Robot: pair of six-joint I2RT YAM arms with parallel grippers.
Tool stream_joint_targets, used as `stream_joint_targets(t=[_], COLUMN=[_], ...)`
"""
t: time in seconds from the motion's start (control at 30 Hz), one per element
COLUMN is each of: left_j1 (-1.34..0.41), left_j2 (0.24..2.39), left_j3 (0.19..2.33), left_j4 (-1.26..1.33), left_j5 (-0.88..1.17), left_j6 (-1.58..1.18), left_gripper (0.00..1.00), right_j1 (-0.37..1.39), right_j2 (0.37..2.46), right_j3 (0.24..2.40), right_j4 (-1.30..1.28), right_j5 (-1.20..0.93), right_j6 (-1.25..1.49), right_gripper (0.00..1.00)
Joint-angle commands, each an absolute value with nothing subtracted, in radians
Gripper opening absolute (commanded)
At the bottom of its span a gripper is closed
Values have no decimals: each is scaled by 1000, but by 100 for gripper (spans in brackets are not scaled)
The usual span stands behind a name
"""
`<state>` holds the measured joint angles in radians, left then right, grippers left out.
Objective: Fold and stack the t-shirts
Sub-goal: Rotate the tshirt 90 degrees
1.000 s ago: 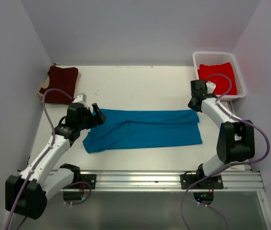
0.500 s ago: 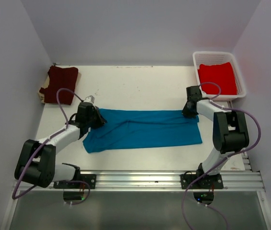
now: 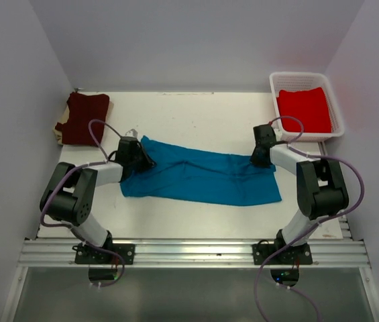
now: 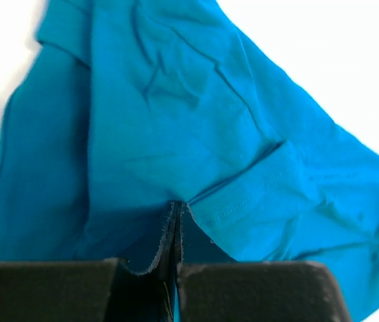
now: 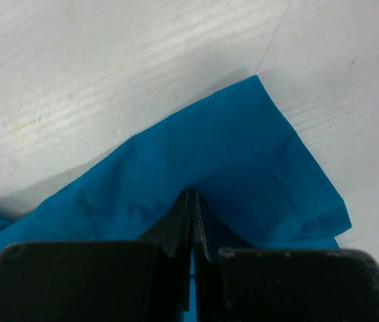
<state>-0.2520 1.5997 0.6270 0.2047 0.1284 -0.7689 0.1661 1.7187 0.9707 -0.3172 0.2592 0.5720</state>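
A teal-blue t-shirt (image 3: 202, 178) lies as a long band across the middle of the table. My left gripper (image 3: 142, 158) is shut on its far left corner, with the cloth (image 4: 176, 121) bunched into the closed jaws (image 4: 176, 209). My right gripper (image 3: 261, 159) is shut on the far right corner, where the hemmed edge (image 5: 269, 161) spreads out from the closed jaws (image 5: 192, 196). A folded dark maroon t-shirt (image 3: 84, 118) lies at the far left. A bright red t-shirt (image 3: 303, 107) lies in the basket.
The white mesh basket (image 3: 297, 75) stands at the far right corner. The walls close in on both sides and at the back. The aluminium rail (image 3: 189, 251) with both arm bases runs along the near edge. Bare white table (image 3: 189, 117) lies behind the teal shirt.
My left gripper has shut on the teal shirt's left corner and drawn it toward the back, with the arm folding in. The right gripper has shifted slightly left, still holding its corner.
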Motion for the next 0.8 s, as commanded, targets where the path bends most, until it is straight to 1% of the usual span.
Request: stream_joint_targets(t=[0.0,0.13,0.23,0.27,0.43,0.47,0.63,0.77], left_j1=[-253,-242,-233,-232,-229,-229,-230,-238], left_j2=[1693,1810,1900,1926,2084,2104,2175,2106], left_j3=[762,963,1119,1200,1376,1425,1486,1358], left_j4=[163,75,31,14,3,-33,-75,-40], left_j5=[58,54,73,81,162,176,235,207], left_j6=[-762,-739,-716,-709,-692,-690,-696,-700], left_gripper=[0,0,0,0,0,0,0,0], right_j1=[248,400,451,462,515,523,557,558], right_j2=[1691,1568,1502,1487,1391,1353,1269,1238], right_j3=[876,753,675,660,604,597,584,598], right_j4=[-436,-465,-465,-466,-520,-528,-613,-658], right_j5=[245,261,201,174,170,170,207,245], right_j6=[568,607,653,676,739,750,807,816], right_gripper=[0,0,0,0,0,0,0,0])
